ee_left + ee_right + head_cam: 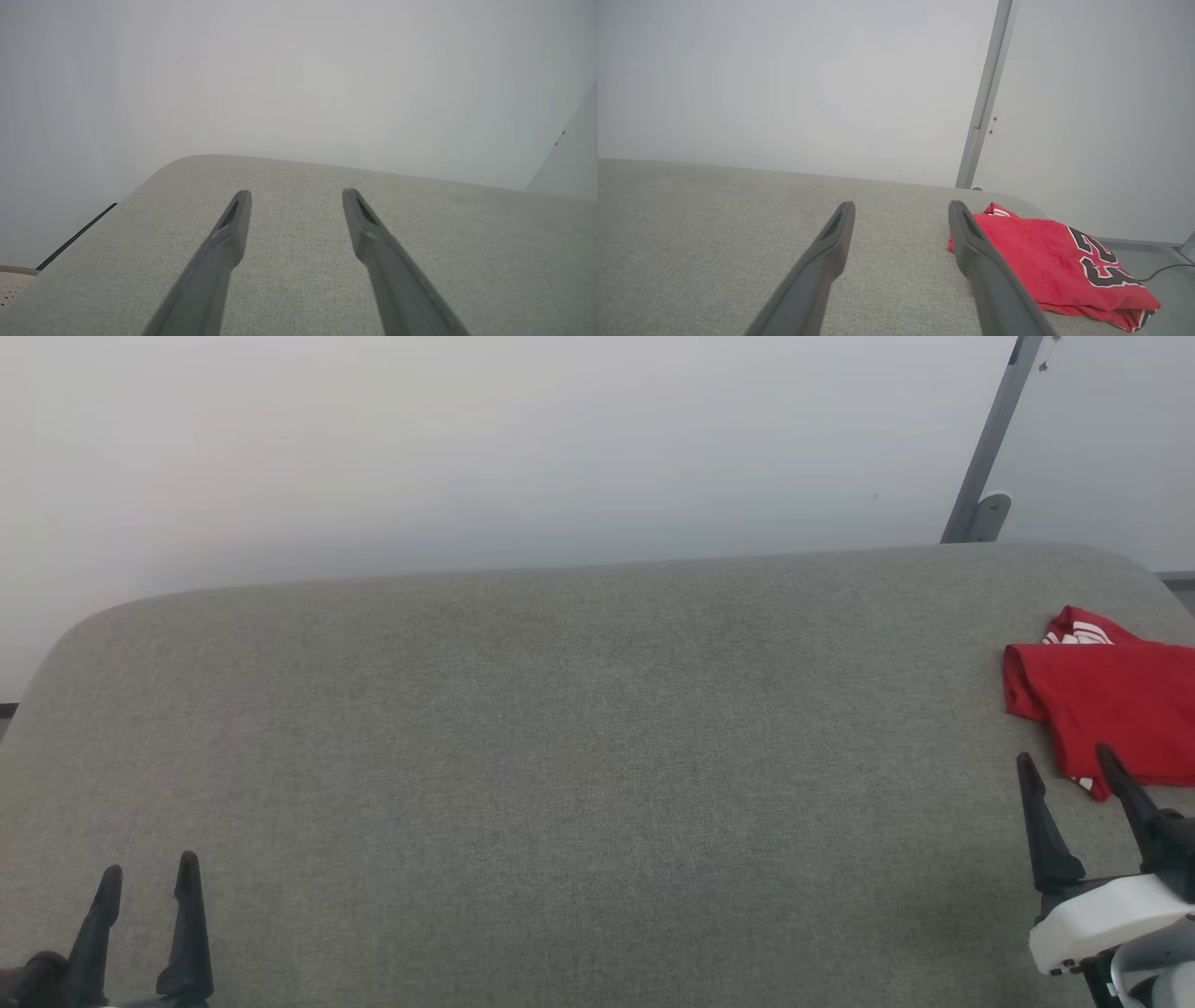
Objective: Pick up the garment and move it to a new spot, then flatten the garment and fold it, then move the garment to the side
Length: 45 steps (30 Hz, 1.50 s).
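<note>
Head view first: your garment [1111,714] is folded into a red bundle way over at the right end of the grey padded surface [560,756], running off the right edge of the picture, with a bit of white-striped trim poking out at its far corner. Your right gripper [1066,754] sits just in front of it with the two dark fingers spread apart. One fingertip overlaps the shirt's near edge in the picture, but I can't tell if it's actually touching. Your left gripper [151,861] is down in the lower left corner, well apart from the shirt, fingers parted too, over plain fabric. A pale wall [467,448] is behind, with a slanted grey metal post [990,439] at the upper right.

Left wrist view: both fingers are splayed wide, with just grey fabric showing between them and the rounded far corner of the pad ahead.

Right wrist view: fingers wide apart here as well. The shirt lies just to the right of the right-hand finger, which hides part of its edge. You can read a black, white-edged 23 on the top layer. A thin cable [1162,270] trails on the floor past it.
</note>
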{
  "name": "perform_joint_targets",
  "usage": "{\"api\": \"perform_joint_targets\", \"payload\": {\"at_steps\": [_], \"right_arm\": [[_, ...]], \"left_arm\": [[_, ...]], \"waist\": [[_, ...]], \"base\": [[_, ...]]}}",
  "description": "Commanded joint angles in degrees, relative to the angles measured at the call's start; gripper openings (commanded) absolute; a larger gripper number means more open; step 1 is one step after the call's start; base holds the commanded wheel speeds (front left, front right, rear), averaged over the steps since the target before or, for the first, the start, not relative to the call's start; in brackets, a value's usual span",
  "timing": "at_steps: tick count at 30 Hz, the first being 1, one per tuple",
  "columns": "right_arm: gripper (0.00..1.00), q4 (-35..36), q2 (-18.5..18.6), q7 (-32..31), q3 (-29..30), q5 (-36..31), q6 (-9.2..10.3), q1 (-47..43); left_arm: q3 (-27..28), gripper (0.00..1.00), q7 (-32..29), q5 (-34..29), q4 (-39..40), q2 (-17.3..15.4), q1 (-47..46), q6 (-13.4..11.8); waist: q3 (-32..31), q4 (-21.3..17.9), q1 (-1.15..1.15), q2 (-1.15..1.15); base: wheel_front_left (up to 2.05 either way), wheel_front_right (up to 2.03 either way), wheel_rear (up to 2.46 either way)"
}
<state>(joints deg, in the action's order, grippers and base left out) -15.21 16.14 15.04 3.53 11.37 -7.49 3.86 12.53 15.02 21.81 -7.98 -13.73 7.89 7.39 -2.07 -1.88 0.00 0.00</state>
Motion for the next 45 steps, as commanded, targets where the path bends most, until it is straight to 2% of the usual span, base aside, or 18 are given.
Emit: {"api": "perform_joint_targets", "payload": {"at_steps": [1, 21, 22, 27, 45], "right_arm": [[1.0, -0.1, -0.5, 0.1, 0.0, 0.0, 0.0, -0.3], [1.0, -0.7, -1.0, 0.1, 0.4, 0.7, 0.0, -0.6], [0.0, -0.5, -0.8, 0.0, 0.4, 0.4, 0.0, -0.1], [0.0, -3.0, -2.7, -0.4, 0.2, 0.9, 0.0, -1.9], [0.0, -1.9, -5.1, -5.4, 0.9, 19.7, 0.0, -0.8]], "left_arm": [[0.0, 1.0, 0.2, 0.6, -0.1, 0.0, 0.4, 0.1], [-0.4, 1.0, 0.2, 0.8, -0.4, -1.2, 0.5, 0.1], [-0.4, 0.0, 0.0, 0.4, -0.3, -0.9, 0.1, 0.0], [-1.1, 0.0, -0.3, 0.8, -3.2, 1.7, 0.3, 0.0], [-2.2, 0.0, -5.3, 17.2, -3.8, 3.8, -3.3, 0.0]], "waist": [[0.0, 0.0, 0.0, 0.0], [-0.2, 0.3, 0.0, 0.0], [-0.2, 0.3, 0.0, 0.0], [-0.2, 0.3, 0.0, 0.0], [0.1, 0.5, 0.0, 0.0]], "base": [[0.0, 0.0, 0.0], [0.0, 0.0, 0.0], [0.0, 0.0, 0.0], [0.0, 0.0, 0.0], [0.0, 0.0, 0.0]]}}
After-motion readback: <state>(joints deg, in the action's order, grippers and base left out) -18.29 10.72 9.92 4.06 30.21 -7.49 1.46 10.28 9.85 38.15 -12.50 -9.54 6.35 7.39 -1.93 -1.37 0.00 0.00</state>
